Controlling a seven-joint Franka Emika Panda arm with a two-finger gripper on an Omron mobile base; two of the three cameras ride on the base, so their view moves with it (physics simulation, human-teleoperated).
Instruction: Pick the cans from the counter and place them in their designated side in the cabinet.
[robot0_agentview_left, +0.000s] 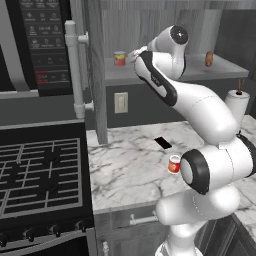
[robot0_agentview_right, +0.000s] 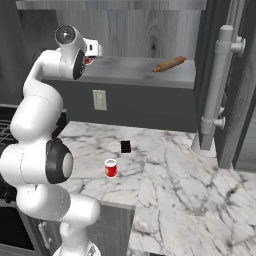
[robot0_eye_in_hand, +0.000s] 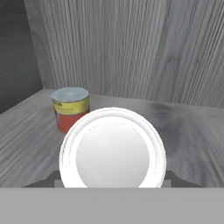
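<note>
The tool (robot0_eye_in_hand: 113, 186) is up at the cabinet shelf (robot0_eye_in_hand: 192, 131) with a can (robot0_eye_in_hand: 113, 153) right in front of its camera; all I get is the can's pale round top filling the lower middle of the hand view, and the finger tips are hidden behind it, so I honestly can't tell how far the jaws are open or whether they have the can or have let go; my guess is it's at the put-down stage. Just past that can, a bit left in the hand view, stands a yellow-banded red can (robot0_eye_in_hand: 71, 108), upright, near the corner where the shelf meets the wood side panel (robot0_eye_in_hand: 17, 52); the can at the tool is tipped over, close beside it. From the left base view you can see that banded can on the shelf next to the arm's wrist; the right base view gives just a red sliver there. What the base views add: the other can (robot0_agentview_left: 174, 164), red with a pale top, is down on the marble counter (robot0_agentview_left: 125, 170), upright, near the small black mark (robot0_agentview_left: 163, 143), well below and back toward the robot from the tool; there's also a brown thing (robot0_agentview_right: 170, 64) at the shelf's far end.
</note>
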